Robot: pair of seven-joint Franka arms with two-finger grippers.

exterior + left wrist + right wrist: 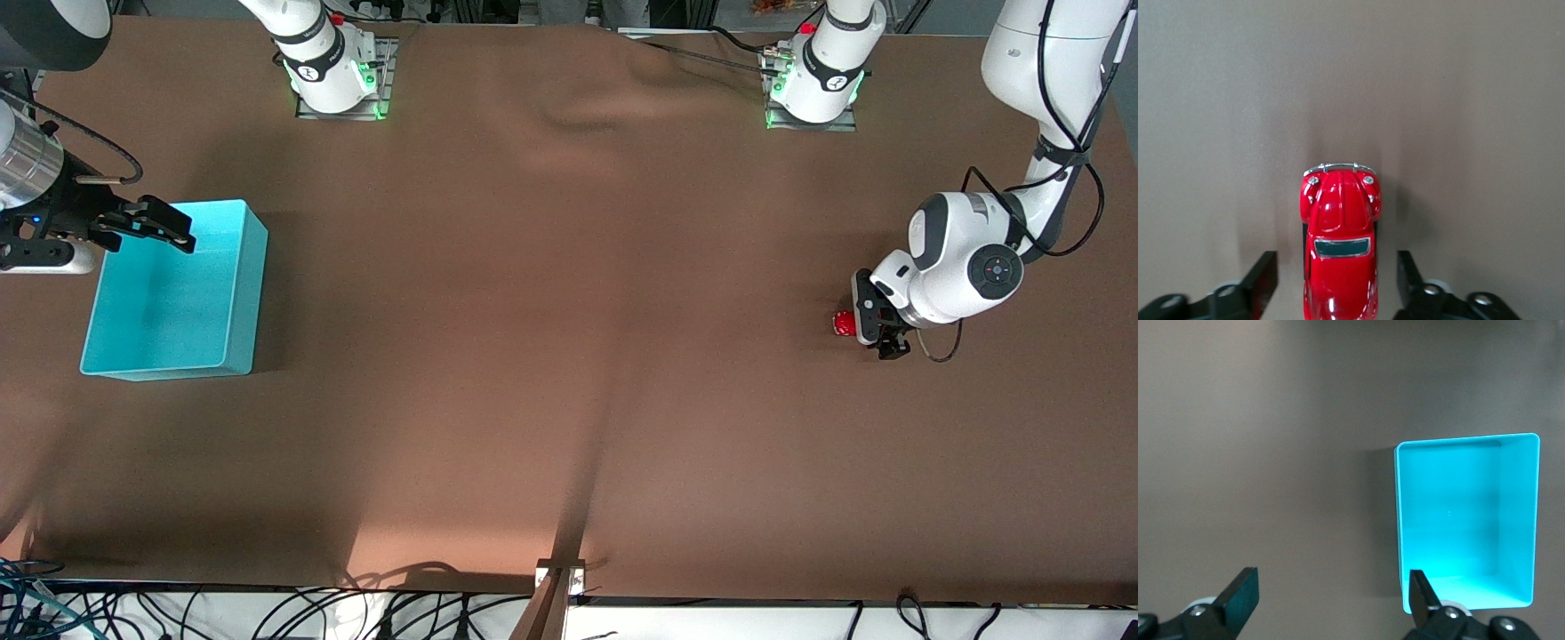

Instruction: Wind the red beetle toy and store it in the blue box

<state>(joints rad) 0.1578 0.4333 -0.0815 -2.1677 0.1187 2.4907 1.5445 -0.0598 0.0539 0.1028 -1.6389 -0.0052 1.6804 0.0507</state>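
Front view: a wide table (551, 356) covered in brown cloth, most of it bare, with open room on every side of the blue box (178, 293). The box, a lidless turquoise bin with smooth walls, sits at the right arm's end of the table. The right gripper (147, 222) hovers over the box's rim, its fingers apart and holding nothing. Well apart from the box, at the left arm's end, the red beetle toy (843, 324) rests on the cloth, and the left gripper (876, 324) is down at it. Loose cables hang below the table's edge nearest the camera.

Left wrist view: the toy (1340, 247) is glossy red, rounded, with a dark windscreen, chrome bumper and small round headlamps. It sits between the two black fingers (1261, 280), which stand apart with a gap showing on each side; whether they touch it lower down is hard to tell. Bare cloth stretches ahead of the car's nose.

Right wrist view: the box (1468, 520) is seen from above, empty, its rim sharp against the cloth. The right gripper's fingers (1241, 597) are spread wide, one over the box's edge.
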